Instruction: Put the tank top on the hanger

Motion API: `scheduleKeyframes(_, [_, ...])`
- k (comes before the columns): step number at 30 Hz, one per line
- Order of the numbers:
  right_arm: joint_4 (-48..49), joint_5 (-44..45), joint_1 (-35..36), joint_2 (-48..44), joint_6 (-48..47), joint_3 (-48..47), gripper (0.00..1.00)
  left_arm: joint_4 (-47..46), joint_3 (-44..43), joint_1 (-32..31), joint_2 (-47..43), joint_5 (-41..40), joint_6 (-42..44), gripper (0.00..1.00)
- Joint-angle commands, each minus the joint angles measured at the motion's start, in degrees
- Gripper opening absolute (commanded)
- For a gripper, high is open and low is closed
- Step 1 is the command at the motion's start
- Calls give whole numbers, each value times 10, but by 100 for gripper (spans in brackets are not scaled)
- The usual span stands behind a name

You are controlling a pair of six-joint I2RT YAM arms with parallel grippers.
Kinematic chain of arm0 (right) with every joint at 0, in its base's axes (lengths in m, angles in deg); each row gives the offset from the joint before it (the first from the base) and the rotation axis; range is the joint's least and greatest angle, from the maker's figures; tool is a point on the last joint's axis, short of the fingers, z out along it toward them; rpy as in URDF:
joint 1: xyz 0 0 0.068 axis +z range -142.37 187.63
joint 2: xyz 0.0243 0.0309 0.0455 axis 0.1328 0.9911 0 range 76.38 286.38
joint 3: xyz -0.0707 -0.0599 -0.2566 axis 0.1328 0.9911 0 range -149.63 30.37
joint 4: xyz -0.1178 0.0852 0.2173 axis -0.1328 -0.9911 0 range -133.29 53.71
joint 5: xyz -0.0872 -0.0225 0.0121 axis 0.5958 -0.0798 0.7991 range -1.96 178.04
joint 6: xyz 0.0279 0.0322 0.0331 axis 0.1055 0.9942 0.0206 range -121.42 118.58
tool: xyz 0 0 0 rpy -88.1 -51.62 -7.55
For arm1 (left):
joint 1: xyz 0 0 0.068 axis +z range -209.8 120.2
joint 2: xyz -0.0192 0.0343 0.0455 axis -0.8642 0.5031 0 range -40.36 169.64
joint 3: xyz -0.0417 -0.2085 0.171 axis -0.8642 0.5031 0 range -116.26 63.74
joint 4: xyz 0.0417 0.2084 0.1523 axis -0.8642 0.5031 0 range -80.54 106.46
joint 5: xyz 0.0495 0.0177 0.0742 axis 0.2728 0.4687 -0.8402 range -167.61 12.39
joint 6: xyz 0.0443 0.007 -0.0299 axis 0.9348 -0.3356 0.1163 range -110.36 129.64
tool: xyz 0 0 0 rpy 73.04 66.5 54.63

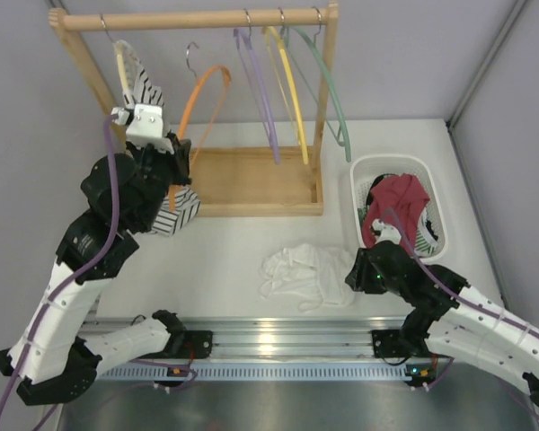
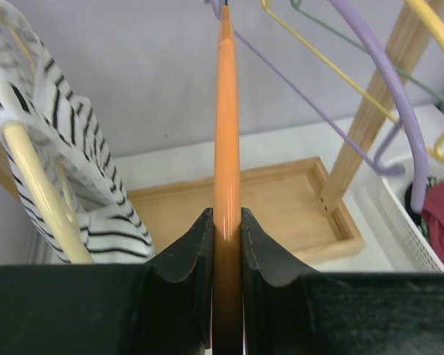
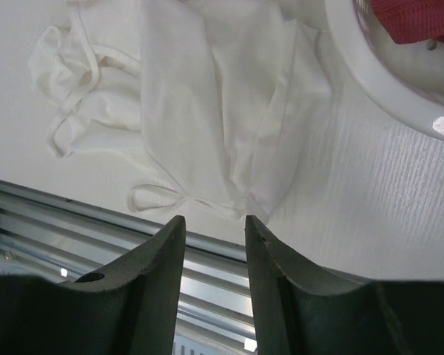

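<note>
Top external view shows me the pale wooden garment rack [image 1: 198, 18] at the back, with the white slotted plastic basket [image 1: 391, 160] just to its right. The small plain white tank top [image 1: 305, 274] lies crumpled on the white table [image 1: 225, 251], in front of the rack. My left gripper [image 2: 226, 222] is pinching the thin orange plastic hanger [image 2: 226, 133] edge-on by the rack. My right gripper [image 3: 214, 222] hangs spread at the top's near edge, holding nothing.

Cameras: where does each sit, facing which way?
Top external: above, behind the bases, looking down on the table; left arm, right arm show.
Left wrist: on left gripper, facing the rack; jaws shut on orange hanger.
Right wrist: on right gripper, looking down at the tank top; jaws open.
Shared: top external also shows orange hanger, tank top.
</note>
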Motion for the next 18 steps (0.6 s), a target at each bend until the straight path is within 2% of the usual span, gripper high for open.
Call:
scheduleKeyframes(1, [16,-24,9,9,-14,-9,38,65,51,-1,-56,87,-40,0])
scheduleKeyframes(6, [8,-41,14,9,-12,1,37,92,163,0,-171,145,-69,0])
scheduleKeyframes(12, [50,-62,37,30,13,27,36,118,236,0,-225,258,-107,0])
scheduleKeyframes(14, [80,-69,69,44,42,42,34,122,245,0,-227,300,-112,0])
scheduleKeyframes(18, [159,-49,140,114,109,66,33,136,251,0,-231,324,-111,0])
